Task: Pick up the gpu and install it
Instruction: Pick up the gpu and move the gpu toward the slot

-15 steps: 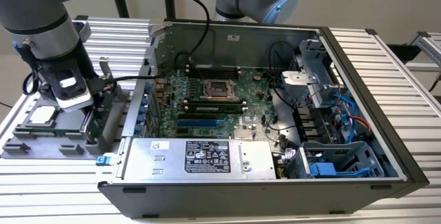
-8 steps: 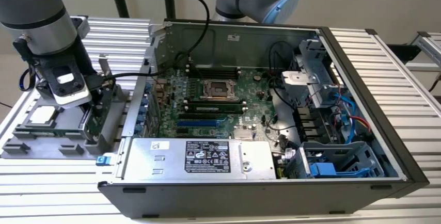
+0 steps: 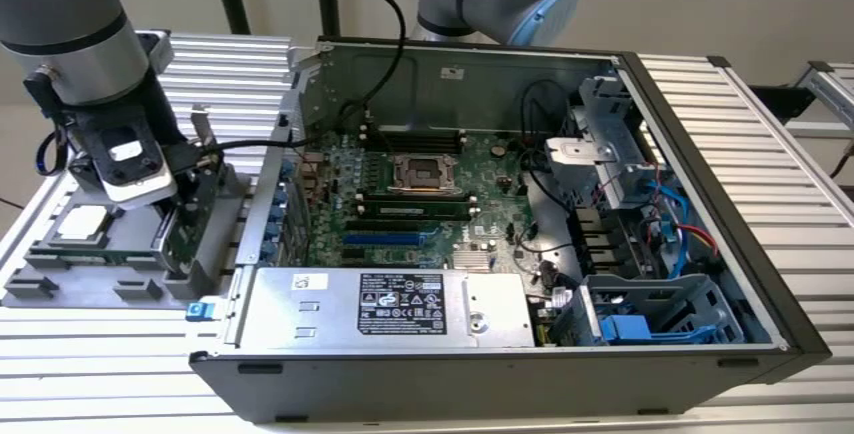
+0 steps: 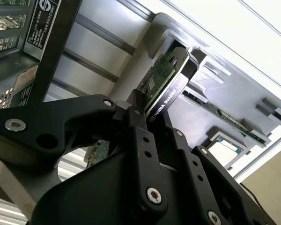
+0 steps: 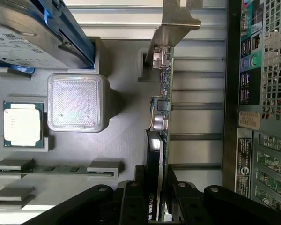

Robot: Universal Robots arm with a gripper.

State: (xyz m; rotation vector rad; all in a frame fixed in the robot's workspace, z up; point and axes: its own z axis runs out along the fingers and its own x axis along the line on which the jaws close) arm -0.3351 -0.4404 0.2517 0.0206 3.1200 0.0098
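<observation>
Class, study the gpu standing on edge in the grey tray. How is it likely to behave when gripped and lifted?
The gpu looks like a stiff board, so it should probably lift without sagging. Thin and standing on edge in the grey tray, it could tip if pushed sideways. Its bare components suggest it is fragile.

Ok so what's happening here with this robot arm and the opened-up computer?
The arm's gripper is at the gray parts tray beside the open computer case, not inside it. In both wrist views its fingers sit on either side of the gpu, which stands on edge, and they look closed on it. The card is at the tray, so it is not yet installed. A CPU chip and a hard drive lie in the same tray.
</observation>
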